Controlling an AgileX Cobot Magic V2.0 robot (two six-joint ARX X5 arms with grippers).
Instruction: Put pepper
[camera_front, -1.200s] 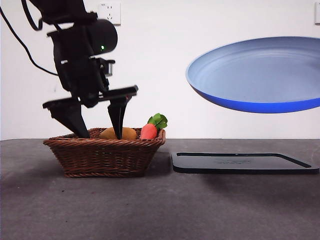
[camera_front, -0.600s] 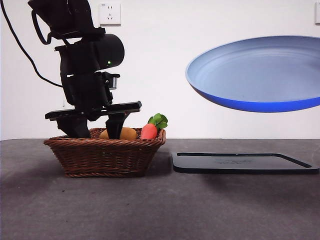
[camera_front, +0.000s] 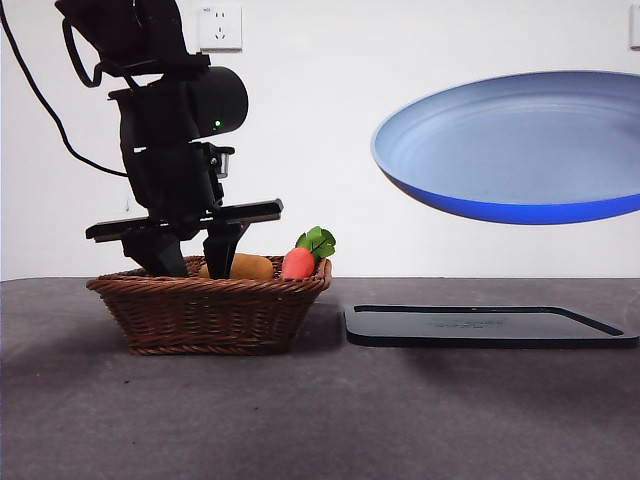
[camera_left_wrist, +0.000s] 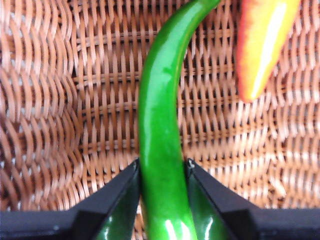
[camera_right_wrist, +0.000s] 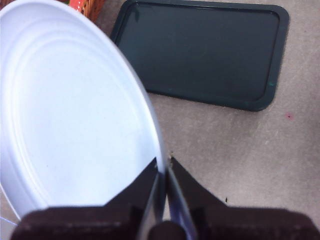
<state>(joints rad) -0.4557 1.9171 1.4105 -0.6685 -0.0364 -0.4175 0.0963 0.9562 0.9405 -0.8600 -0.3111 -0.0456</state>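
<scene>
In the left wrist view a glossy green pepper (camera_left_wrist: 160, 125) lies curved on the woven floor of the basket (camera_left_wrist: 75, 100). My left gripper (camera_left_wrist: 162, 162) is shut on it, one jaw pressing each side near its thicker end. From the front, that gripper (camera_front: 190, 265) reaches down into the brown wicker basket (camera_front: 210, 305), whose rim hides the pepper. My right gripper (camera_right_wrist: 163, 162) is shut on the rim of the blue plate (camera_right_wrist: 65, 125). The plate (camera_front: 510, 150) hangs tilted in the air at the right.
An orange-red carrot (camera_front: 297, 262) with green leaves lies at the basket's right end, its tip (camera_left_wrist: 265, 40) near the pepper. A tan rounded vegetable (camera_front: 250, 267) sits beside it. A dark flat tray (camera_front: 480, 325) lies on the grey table under the plate.
The left gripper has sunk into the basket and straightened up. Its jaws have come together from wide apart onto the pepper. The plate has not moved.
</scene>
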